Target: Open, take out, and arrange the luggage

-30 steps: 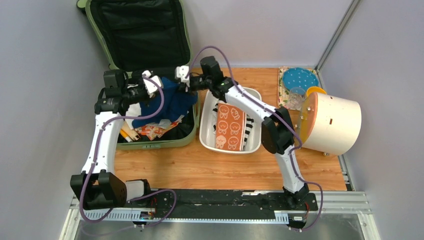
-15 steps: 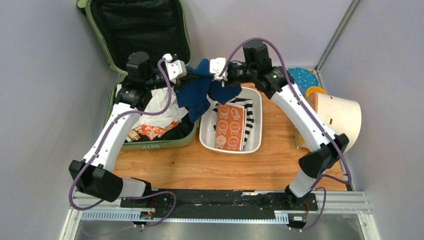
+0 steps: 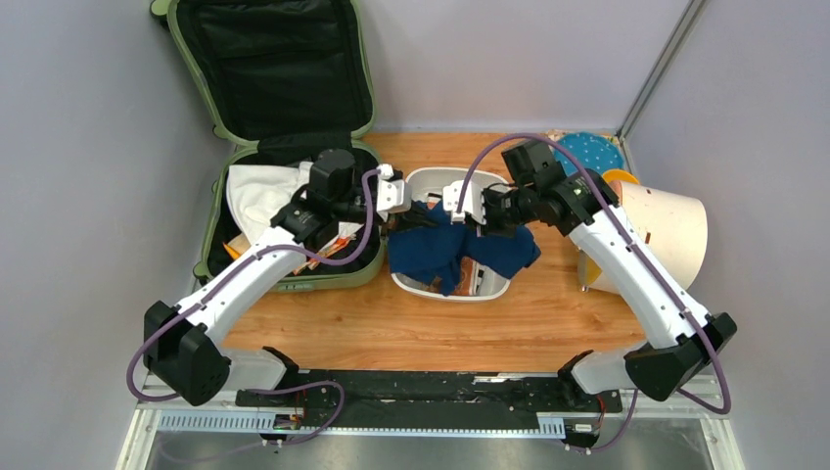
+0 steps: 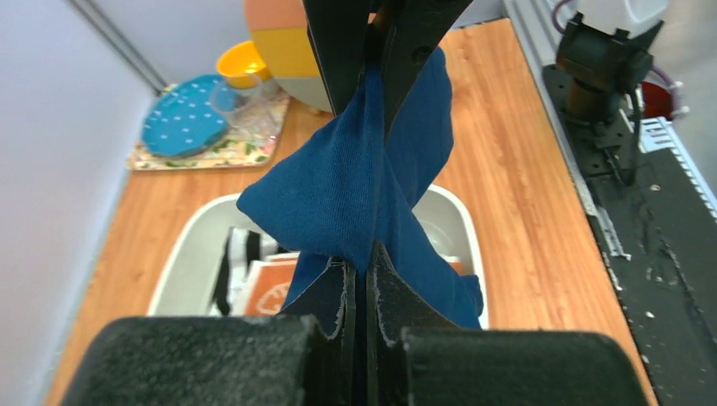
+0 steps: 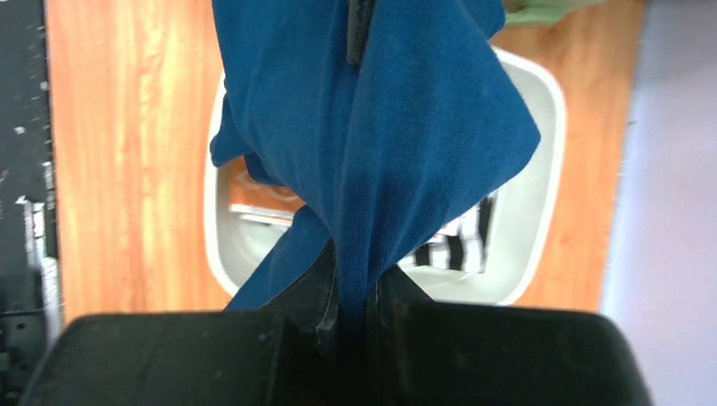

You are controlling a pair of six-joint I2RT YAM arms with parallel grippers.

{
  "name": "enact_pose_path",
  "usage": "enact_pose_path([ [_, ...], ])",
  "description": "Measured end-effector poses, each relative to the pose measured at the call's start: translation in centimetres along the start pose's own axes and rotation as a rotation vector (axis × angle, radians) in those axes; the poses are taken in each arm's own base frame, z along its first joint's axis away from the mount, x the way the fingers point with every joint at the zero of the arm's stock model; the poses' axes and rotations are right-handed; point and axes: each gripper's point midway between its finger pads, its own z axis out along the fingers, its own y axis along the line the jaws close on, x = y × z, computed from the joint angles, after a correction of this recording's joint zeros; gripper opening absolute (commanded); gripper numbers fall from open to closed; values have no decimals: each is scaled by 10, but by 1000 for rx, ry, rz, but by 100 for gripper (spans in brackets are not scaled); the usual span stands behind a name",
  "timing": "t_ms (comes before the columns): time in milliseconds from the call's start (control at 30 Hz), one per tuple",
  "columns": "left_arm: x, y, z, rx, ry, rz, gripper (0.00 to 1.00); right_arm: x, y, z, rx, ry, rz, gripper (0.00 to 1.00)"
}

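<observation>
The luggage (image 3: 294,281), a sage-green suitcase, lies open at the back left with its black-lined lid (image 3: 269,59) standing up. A white cloth (image 3: 256,186) shows inside it. A blue cloth (image 3: 440,250) hangs over the white tub (image 3: 496,290), stretched between both grippers. My left gripper (image 3: 406,211) is shut on its left end and my right gripper (image 3: 468,211) is shut on its right end. In the left wrist view the blue cloth (image 4: 355,186) runs out of my left gripper (image 4: 370,266). The right wrist view shows the blue cloth (image 5: 397,127) pinched in my right gripper (image 5: 353,271).
An orange patterned cloth (image 4: 270,288) and a striped cloth (image 5: 461,245) lie in the tub under the blue one. A cream cylinder with an orange end (image 3: 656,240) lies at the right. A blue dotted plate (image 3: 587,152) and a yellow bowl (image 3: 617,178) sit behind it.
Both grippers have lifted the blue cloth out of the suitcase, carried it right and toward the near side, and now hold it over the white tub.
</observation>
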Motion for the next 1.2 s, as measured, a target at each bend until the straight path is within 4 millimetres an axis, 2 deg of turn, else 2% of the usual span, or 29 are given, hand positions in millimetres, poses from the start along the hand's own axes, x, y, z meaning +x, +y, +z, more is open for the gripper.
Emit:
enact_pose_path([
  [100,17,-16,6,36,16,-38,0,13,22,9,-62,19,45,0],
  [267,36,-20,8,38,52,-70,0,25,30,23,-106,31,76,0],
  [400,57,-6,11,-17,106,-89,0,42,14,43,-132,56,142,0],
  [500,90,14,14,-94,179,-140,0,62,-10,68,-163,87,243,1],
  [667,143,46,19,-220,274,-237,0,98,-49,117,-205,119,378,14],
  [767,171,59,23,-277,319,-306,0,115,-60,138,-221,141,411,33],
  [800,181,62,23,-295,337,-335,0,119,-64,143,-222,148,418,45],
  [833,193,65,22,-313,357,-371,2,125,-69,148,-221,156,425,50],
  [867,206,67,20,-333,378,-406,11,130,-75,152,-213,162,430,54],
  [900,217,70,18,-348,396,-439,15,137,-79,154,-207,171,437,59],
  [967,241,80,13,-384,432,-511,29,148,-83,155,-196,189,455,63],
  [1033,257,91,7,-408,460,-576,34,157,-86,154,-185,205,467,66],
  [1067,258,97,7,-404,456,-610,47,160,-88,152,-179,213,472,66],
  [1100,255,102,5,-407,453,-625,54,163,-89,151,-172,219,477,69],
  [1133,247,108,3,-404,440,-643,65,165,-91,148,-163,223,483,70],
  [1200,228,120,-2,-404,403,-651,75,166,-95,146,-145,224,498,79],
])
